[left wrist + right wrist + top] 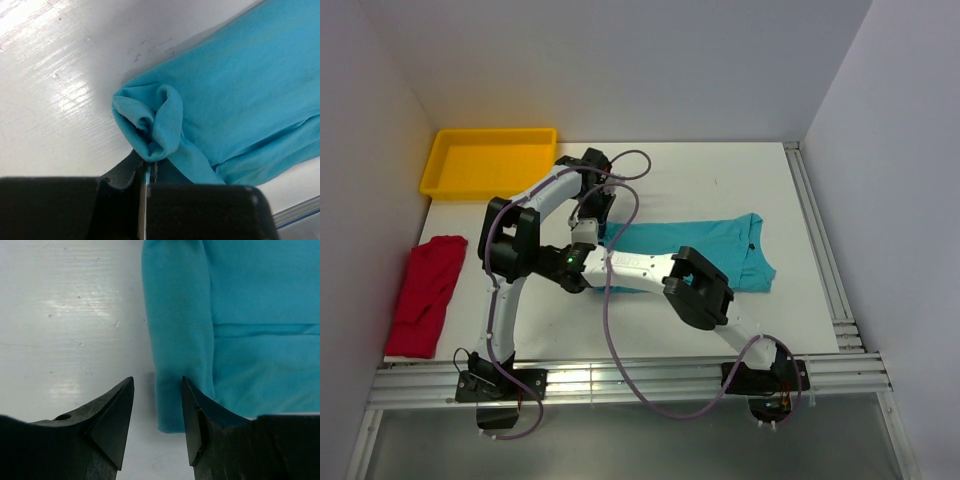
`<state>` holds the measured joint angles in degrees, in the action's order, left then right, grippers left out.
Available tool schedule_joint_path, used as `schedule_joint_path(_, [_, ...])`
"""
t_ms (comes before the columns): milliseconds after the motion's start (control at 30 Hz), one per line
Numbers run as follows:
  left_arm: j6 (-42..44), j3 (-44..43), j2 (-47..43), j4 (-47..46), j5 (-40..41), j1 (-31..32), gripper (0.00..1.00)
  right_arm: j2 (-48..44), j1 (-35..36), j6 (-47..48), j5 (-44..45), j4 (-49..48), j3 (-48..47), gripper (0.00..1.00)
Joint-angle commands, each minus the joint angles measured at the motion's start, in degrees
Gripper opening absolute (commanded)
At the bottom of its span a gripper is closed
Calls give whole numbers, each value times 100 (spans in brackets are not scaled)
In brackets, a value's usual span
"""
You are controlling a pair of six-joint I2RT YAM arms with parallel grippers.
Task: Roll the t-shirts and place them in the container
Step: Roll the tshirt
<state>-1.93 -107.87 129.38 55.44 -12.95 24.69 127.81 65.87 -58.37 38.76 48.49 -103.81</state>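
While left gripper (146,175) pinches curled end of teal t-shirt (240,85), right gripper (157,410) spread, my roll is barely begun; red t-shirt (425,290) untouched.

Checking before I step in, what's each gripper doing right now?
Left gripper: closed on the teal shirt at its rolled edge.
Right gripper: open, holding nothing.

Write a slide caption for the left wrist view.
Left end effector pinching the bunched corner of the teal t-shirt on the white table.
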Motion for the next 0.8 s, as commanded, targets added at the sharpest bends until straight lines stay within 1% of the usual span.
schedule_joint_path(0, [132, -234, 87, 142, 100, 27, 0, 331, 128, -95, 1018, 1346, -954, 50])
schedule_joint_path(33, [132, -243, 96, 143, 100, 36, 0, 472, 154, -87, 1071, 1530, -1061, 50])
schedule_joint_path(200, [132, -295, 140, 169, 100, 36, 0, 763, 251, -69, 1212, 1804, -1457, 50])
schedule_joint_path(333, [132, -287, 166, 151, 100, 54, 0, 1035, 286, -140, 1309, 2199, -1748, 50])
schedule_joint_path(500, [132, -278, 193, 151, 100, 54, 0, 1009, 295, 1, 1169, 2007, -1555, 49])
schedule_joint_path(600, [132, -313, 228, 160, 108, 54, 0, 1053, 295, 97, 1098, 2042, -1607, 50])
schedule_joint_path(767, [132, -357, 263, 186, 117, 63, 1, 1027, 295, 247, 844, 1708, -1388, 52])
